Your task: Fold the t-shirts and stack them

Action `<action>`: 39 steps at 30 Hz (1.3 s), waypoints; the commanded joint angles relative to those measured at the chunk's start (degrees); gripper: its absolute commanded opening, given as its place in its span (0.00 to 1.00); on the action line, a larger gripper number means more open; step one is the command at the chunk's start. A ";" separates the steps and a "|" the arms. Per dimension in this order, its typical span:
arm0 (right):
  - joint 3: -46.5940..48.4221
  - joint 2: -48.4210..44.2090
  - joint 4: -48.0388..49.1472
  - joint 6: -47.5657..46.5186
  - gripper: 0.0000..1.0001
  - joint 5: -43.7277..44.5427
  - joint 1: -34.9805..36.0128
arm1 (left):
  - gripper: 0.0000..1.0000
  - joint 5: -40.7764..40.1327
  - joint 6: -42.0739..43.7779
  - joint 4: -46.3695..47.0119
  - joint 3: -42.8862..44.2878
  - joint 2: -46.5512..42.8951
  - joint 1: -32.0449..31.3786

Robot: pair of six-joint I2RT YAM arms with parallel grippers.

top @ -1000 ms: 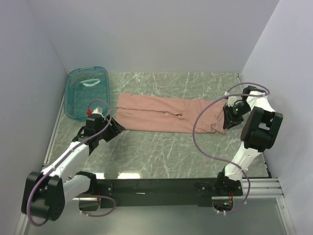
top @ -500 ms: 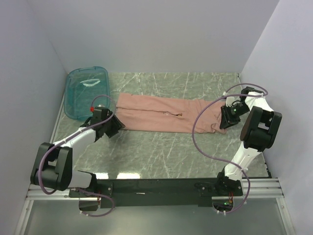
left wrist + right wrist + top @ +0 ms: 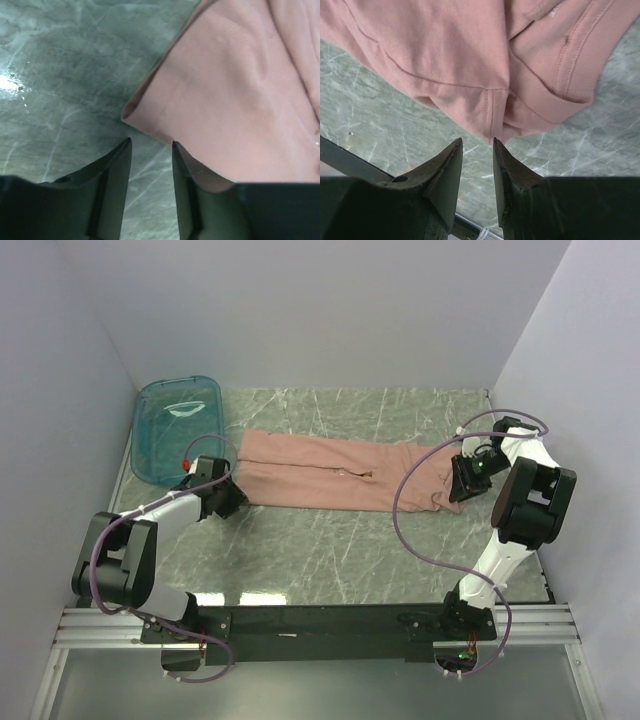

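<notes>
Dusty-pink t-shirt (image 3: 335, 475), lying as a long band across the table (image 3: 330, 555); left end effector (image 3: 232, 498) and right end effector (image 3: 462, 483), each narrowly parted, empty, sit at its ends, where we judge both should pinch corners evenly, catching every layer.

Dusty-pink t-shirt (image 3: 320, 476), green-marbled table (image 3: 330, 545), teal tub (image 3: 172, 440)

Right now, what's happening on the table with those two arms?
A dusty-pink t-shirt lies folded into a long strip across the table. The left gripper sits low at the near corner of its left end, and the right gripper is at its right end. Both have their fingers slightly apart, with no cloth between them.
</notes>
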 commanded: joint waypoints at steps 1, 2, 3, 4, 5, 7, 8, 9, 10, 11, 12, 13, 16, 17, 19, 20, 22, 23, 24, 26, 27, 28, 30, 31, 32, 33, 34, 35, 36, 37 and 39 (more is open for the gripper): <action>0.19 0.47 2.50 0.60 0.38 0.44 -0.27 | 0.42 -1.93 -0.35 0.36 1.60 1.85 -0.32; 0.10 0.74 2.85 0.68 0.39 0.62 -0.27 | 0.39 -1.59 -0.26 0.54 1.69 2.21 -0.32; 0.02 0.91 3.46 1.21 0.39 0.88 -0.27 | 0.34 -1.41 -0.08 0.54 1.69 2.47 -0.32; 0.02 1.26 3.90 1.56 0.39 1.14 -0.36 | 0.33 -1.32 -0.08 0.89 1.69 2.74 -0.40; 0.02 1.35 4.17 2.00 0.39 1.41 -0.44 | 0.33 -1.32 -0.08 1.06 1.69 2.83 -0.32; -0.16 1.88 4.78 2.53 0.39 1.32 -0.36 | 0.27 -1.32 0.18 1.24 1.77 2.91 -0.32; -0.16 2.14 4.87 2.62 0.39 1.06 -0.36 | 0.26 -1.23 0.27 1.33 1.95 3.09 -0.40; -0.16 2.93 4.78 2.62 0.39 0.97 -0.36 | 0.25 -1.06 0.36 1.24 1.95 3.09 -0.32; -0.25 3.20 4.78 2.62 0.39 0.97 -0.36 | 0.25 -1.05 0.36 1.24 2.04 3.18 -0.32; -0.51 3.37 4.78 2.62 0.39 1.06 -0.36 | 0.24 -0.97 0.44 1.33 2.04 3.00 -0.32; -0.60 3.64 4.87 2.53 0.39 1.06 -0.36 | 0.23 -1.05 0.53 1.42 1.95 3.00 -0.32; -0.77 3.64 4.96 2.53 0.38 1.14 -0.36 | 0.22 -0.88 0.53 1.33 1.86 2.83 -0.32; -1.13 3.46 4.61 2.00 0.30 1.14 -0.36 | 0.16 -0.79 0.71 1.50 1.51 2.39 -0.32; -1.13 3.29 4.52 1.66 0.26 1.23 -0.36 | 0.12 -0.79 0.71 1.50 1.51 2.30 -0.32; -0.95 3.02 3.82 1.39 0.10 1.41 -0.71 | 0.06 -0.79 0.80 1.59 1.42 1.95 -0.32; -0.60 2.85 3.64 1.21 0.00 1.41 -0.97 | 0.02 -0.88 0.88 1.59 1.51 1.86 -0.32; -0.25 2.32 2.85 0.86 0.00 1.41 -1.93 | 0.01 -1.14 1.06 1.24 1.51 1.42 -0.32; 0.10 2.06 2.68 0.43 0.00 1.41 -2.20 | 0.01 -1.49 1.15 1.07 1.43 1.25 -0.40; 0.19 1.53 2.15 0.25 0.00 1.50 -2.73 | 0.01 -1.76 1.15 0.89 1.34 1.07 -0.41; 0.72 1.00 1.62 -0.45 0.00 1.50 -4.21 | 0.01 -2.63 1.15 0.36 1.07 0.02 -0.32; 0.81 0.65 1.01 -0.72 0.00 1.50 -4.66 | 0.01 -2.90 1.15 0.28 1.07 -0.77 -0.32; 0.89 0.48 0.74 -1.07 0.00 1.50 -5.10 | 0.01 -3.16 1.15 -0.07 0.90 -1.13 -0.23; 0.81 0.30 0.04 -1.95 0.00 1.58 -6.16 | 0.01 -3.60 1.15 -0.43 0.55 -2.09 -0.23; 0.63 0.30 -0.22 -2.30 0.00 1.59 -6.33 | 0.01 -3.69 1.23 -0.52 0.46 -2.36 -0.32; 0.37 0.30 -0.23 -2.65 0.00 1.76 -6.68 | 0.01 -3.87 1.24 -0.86 0.54 -2.62 -0.23; 0.19 0.21 -0.23 -2.83 0.00 1.85 -6.95 | 0.01 -4.04 1.15 -0.96 0.46 -2.97 -0.23; 0.10 0.21 -0.23 -2.92 0.00 1.85 -7.12 | 0.01 -4.13 1.23 -1.04 0.37 -3.15 -0.23; 0.02 0.21 -0.40 -3.18 0.00 1.67 -7.47 | 0.01 -4.13 1.24 -1.13 0.37 -3.41 -0.23; 0.10 0.21 -0.66 -3.36 0.00 1.59 -7.65 | 0.01 -4.13 1.24 -1.13 0.28 -3.76 -0.23; 0.10 0.21 -0.93 -3.53 0.00 1.59 -7.65 | 0.01 -4.13 1.15 -1.31 0.19 -3.94 -0.23; 0.19 0.12 -1.98 -4.85 0.00 1.24 -8.09 | 0.01 -4.22 1.15 -1.57 0.11 -4.73 -0.23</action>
